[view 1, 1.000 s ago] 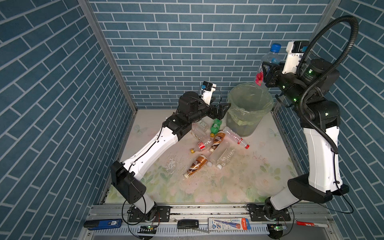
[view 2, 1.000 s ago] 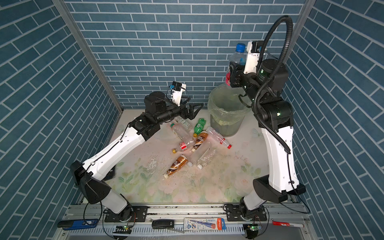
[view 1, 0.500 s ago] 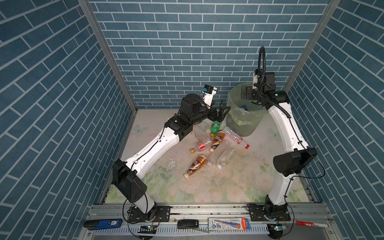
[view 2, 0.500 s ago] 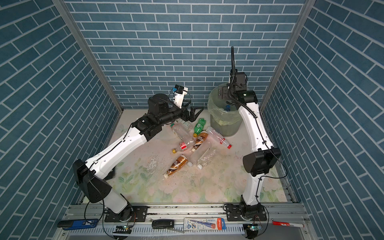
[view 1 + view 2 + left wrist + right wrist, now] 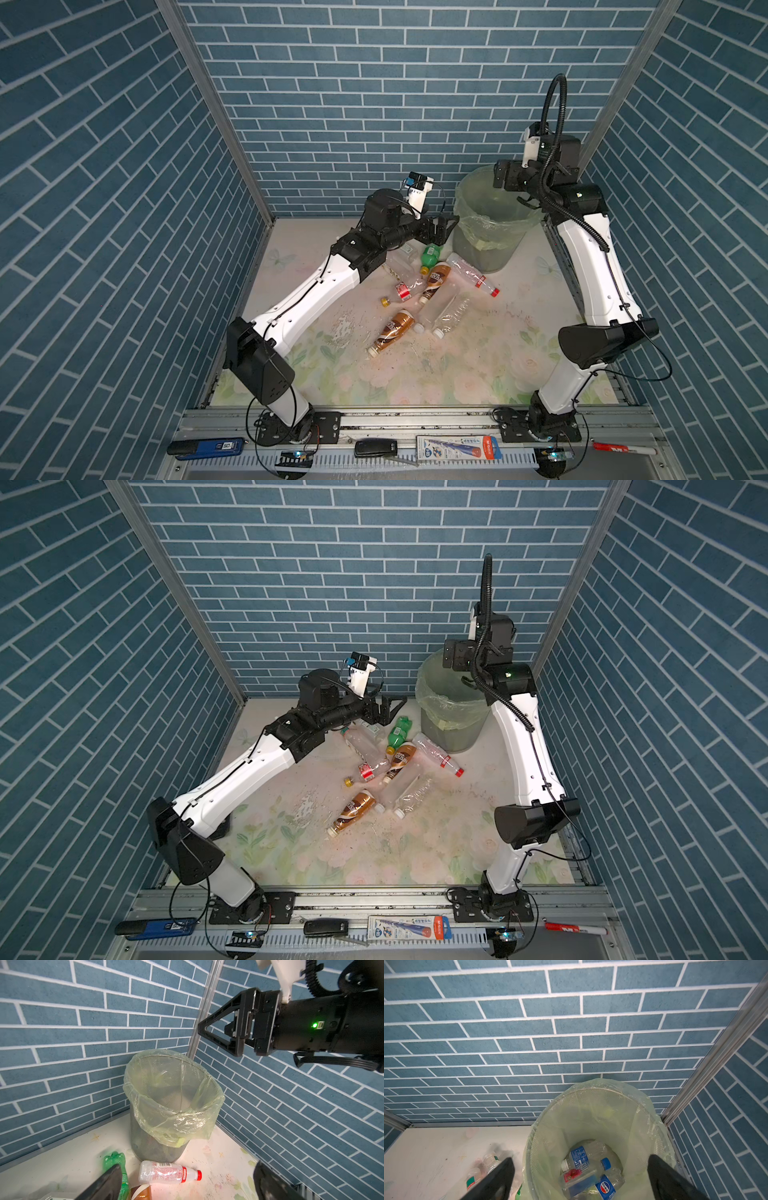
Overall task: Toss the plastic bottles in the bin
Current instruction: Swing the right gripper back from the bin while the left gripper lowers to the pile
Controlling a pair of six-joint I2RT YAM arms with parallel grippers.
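Fingers (image 5: pixel 496 1178) of the right gripper (image 5: pixel 498 179) are spread and empty over the bin (image 5: pixel 486 253) at far right; those of the left gripper (image 5: pixel 449 224) are likewise apart. Plastic bottles (image 5: pixel 438 276) lie on the bench (image 5: pixel 457 374) beside it, others inside. The liner bag (image 5: pixel 180 1124) could be snagged by a low reach.

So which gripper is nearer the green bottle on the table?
Left. The left gripper hangs open close over the green bottle, beside the bin; the right gripper, also open, is higher up, over the bin's mouth.
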